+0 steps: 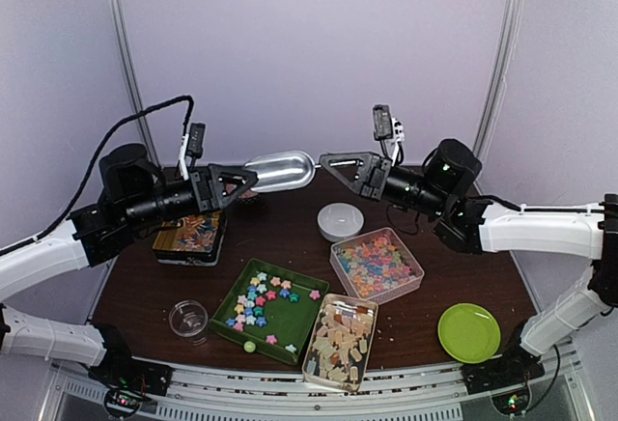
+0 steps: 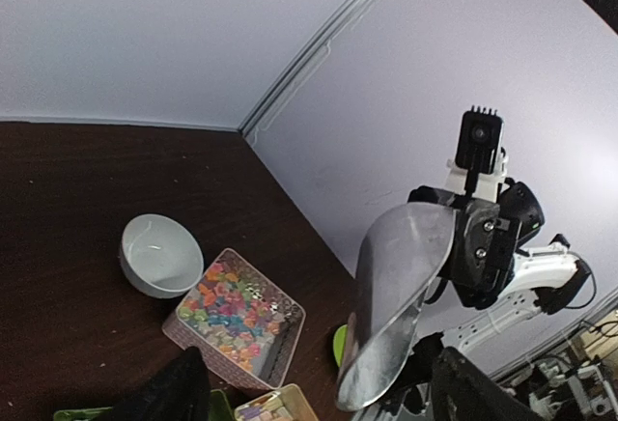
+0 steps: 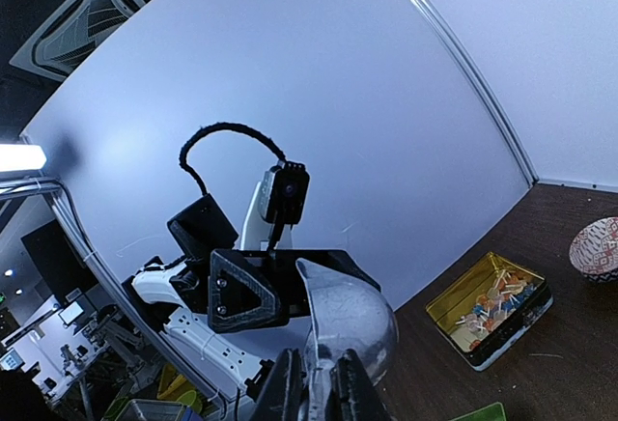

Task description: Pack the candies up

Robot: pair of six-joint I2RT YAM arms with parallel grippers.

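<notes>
**Scoop aloft on a single pinch, candies waiting below**

High above the table (image 1: 290, 238), the metal scoop (image 1: 282, 170) hangs between the two arms. The right gripper (image 1: 325, 160) has its fingers clamped tight on the scoop's narrow end, and its own wrist view shows metal squeezed between them. The left gripper (image 1: 251, 179) stands with jaws spread wide on either side of the scoop's bowl, gripping nothing. The right arm alone is carrying the tool.

The candies (image 1: 377, 265) are all down on the table. There are pastel stars (image 1: 259, 297) in the green tray (image 1: 301, 322) and more in a clear box (image 1: 348, 279). Beige chunks (image 1: 340, 339) fill a second clear box (image 1: 368, 342) near the front edge. Whether the scoop holds anything cannot be made out.

Here is the danger. The grip sits at one end of a smooth, long tool, so the bowl's weight could swing it round in the pinch or slide it out. A drop from this height would likely land among the boxes and scatter sweets. The left jaws flank the bowl closely, so a careless sideways pull by either arm could catch the scoop and knock it loose. On the way down, the white bowl (image 1: 340, 220) sits right under the path. A scoop that digs too hard may shove or tip a light box instead of filling up.
</notes>
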